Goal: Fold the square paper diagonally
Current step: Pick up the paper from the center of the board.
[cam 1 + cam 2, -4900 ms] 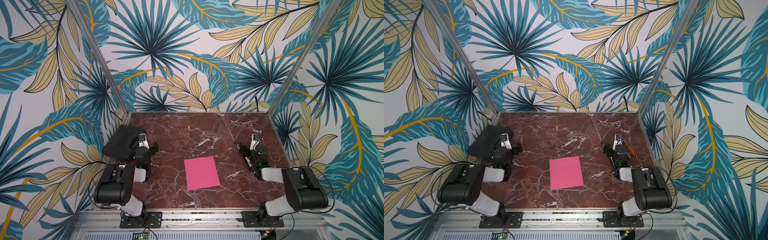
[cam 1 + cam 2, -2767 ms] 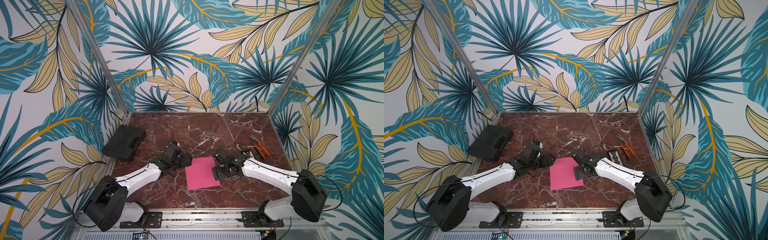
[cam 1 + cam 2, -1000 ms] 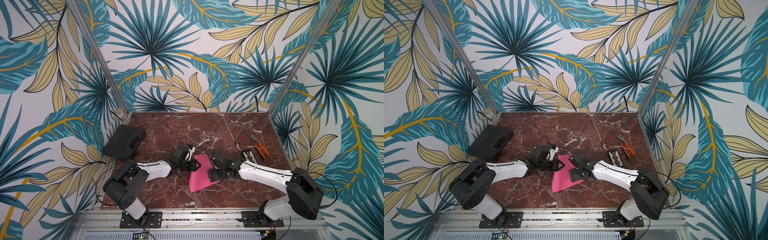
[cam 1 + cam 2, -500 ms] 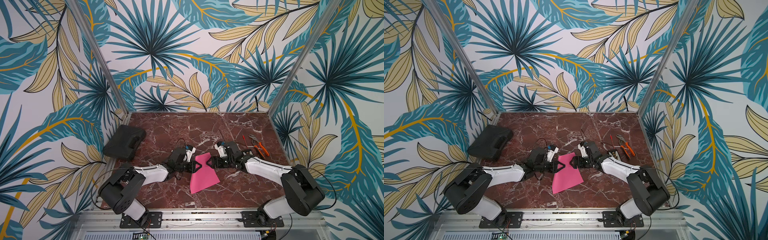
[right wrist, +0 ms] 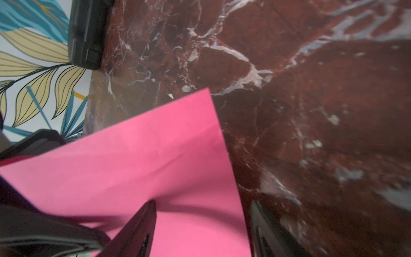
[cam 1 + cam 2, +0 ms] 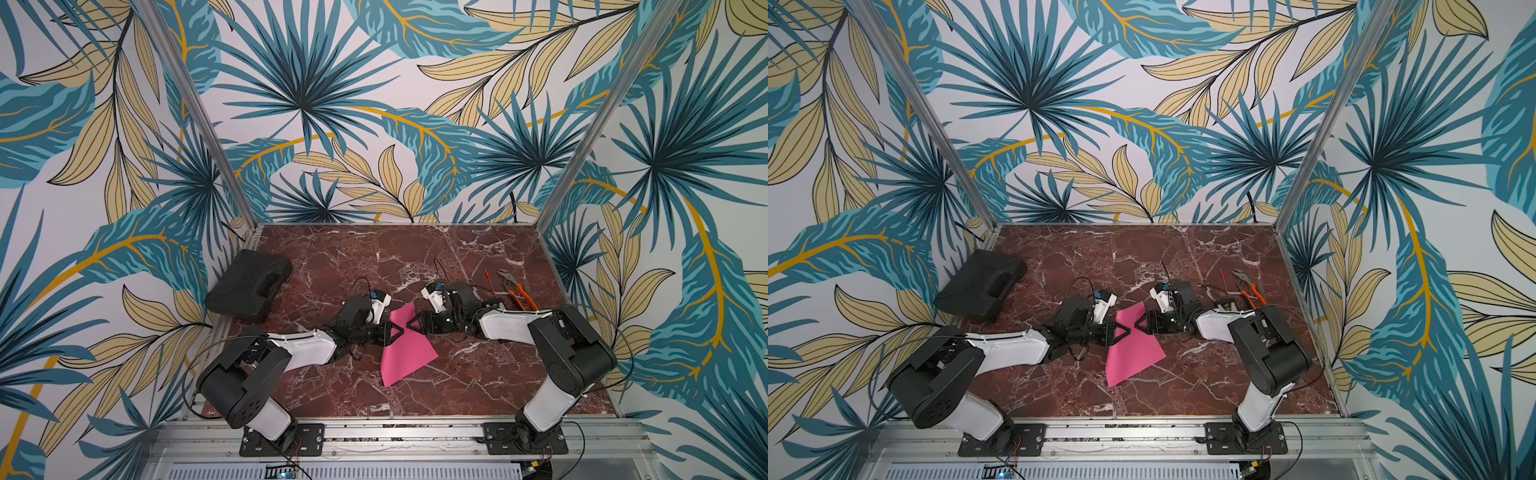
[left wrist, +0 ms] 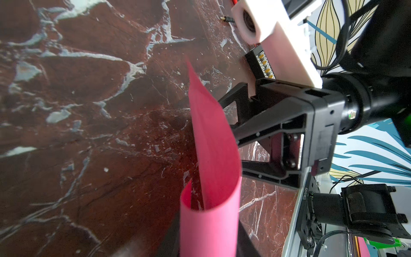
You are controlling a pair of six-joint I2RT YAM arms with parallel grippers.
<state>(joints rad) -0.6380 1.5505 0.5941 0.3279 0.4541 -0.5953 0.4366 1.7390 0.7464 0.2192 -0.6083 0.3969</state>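
Bases of two arms sit nearest, bolted to one metal rail [image 6: 399, 428] along the front edge of the marble table [image 6: 415, 257]: the left arm [image 6: 299, 351] and the right arm [image 6: 507, 328], both reaching inward and low.

Between them lies the one square paper [image 6: 405, 357], bright pink, seen in both top views [image 6: 1131, 357]. Its near corner and lower half rest flat on the marble, while its far part is lifted and curled upright, as the left wrist view shows [image 7: 213, 138].

Two grippers meet at that raised part. The left gripper [image 6: 397, 332] comes in from the paper's left edge, and its narrow fingers pinch the curled sheet. The right gripper [image 6: 410, 326] faces it almost tip to tip with its jaws spread. In the right wrist view one of its fingers [image 5: 138, 231] lies over the pink sheet [image 5: 155, 155] and the other sits off the sheet's edge above bare marble, so it grips nothing.

Farther back are four loose things, one of each: a small connector block [image 6: 1227, 305] behind the right gripper, a thin red probe [image 6: 487, 276], orange-handled pliers [image 6: 515, 289] near the right wall, and a black case [image 6: 249, 286] at the left wall.
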